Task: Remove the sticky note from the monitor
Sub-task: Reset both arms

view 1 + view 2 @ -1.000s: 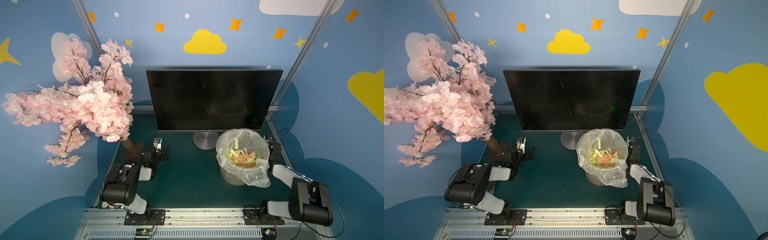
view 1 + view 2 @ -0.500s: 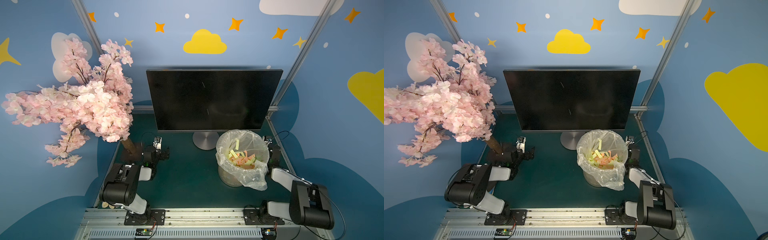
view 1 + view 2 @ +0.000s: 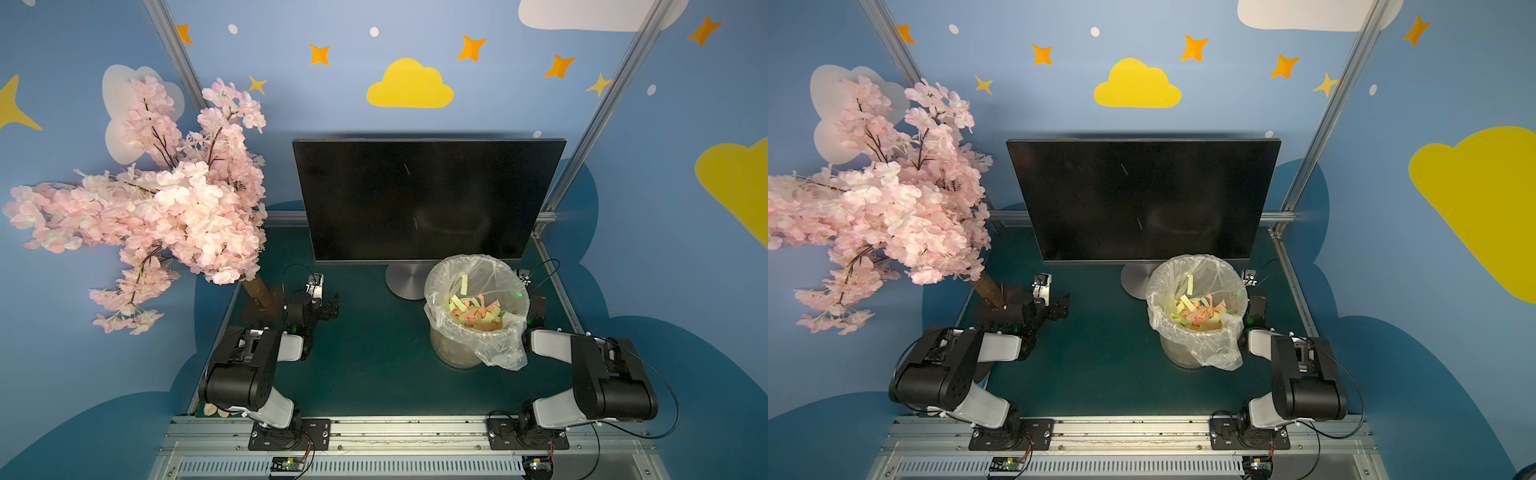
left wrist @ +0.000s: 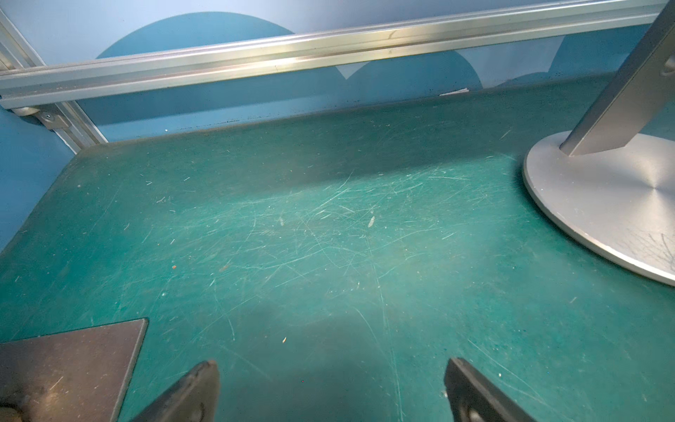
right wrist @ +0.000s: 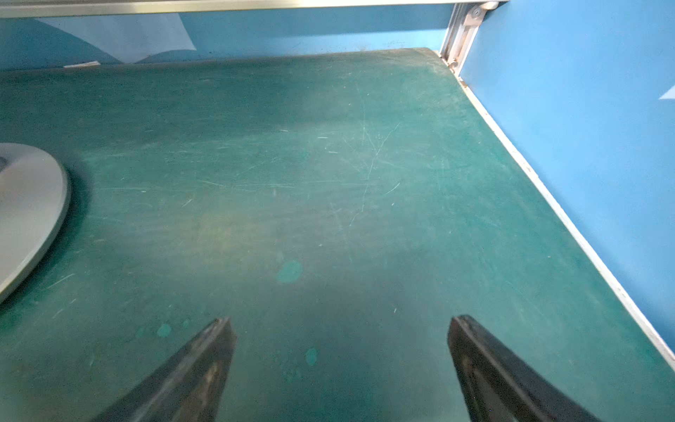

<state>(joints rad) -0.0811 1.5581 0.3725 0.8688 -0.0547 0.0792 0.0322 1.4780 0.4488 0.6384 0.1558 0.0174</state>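
The monitor [image 3: 428,199] [image 3: 1142,199] stands at the back of the green table, and its black screen is bare; no sticky note shows on it in either top view. Its round grey stand base [image 3: 401,282] [image 4: 602,204] [image 5: 25,208] rests on the mat. My left gripper [image 3: 325,293] [image 3: 1054,291] [image 4: 330,365] lies low at the left, beside the tree trunk, open and empty. Low at the right, beside the bin, my right gripper [image 3: 528,282] [image 3: 1250,278] [image 5: 339,321] is also open with only bare mat between its fingers.
A bin [image 3: 457,357] [image 3: 1183,353] lined with a clear bag and holding several coloured paper slips stands right of centre, close against the right arm. A pink blossom tree [image 3: 166,208] overhangs the left side, and its dark base plate [image 4: 69,361] lies next to the left gripper. Blue walls and aluminium rails enclose the table.
The right arm has moved slightly to the left beside the bin. The left arm has not moved.
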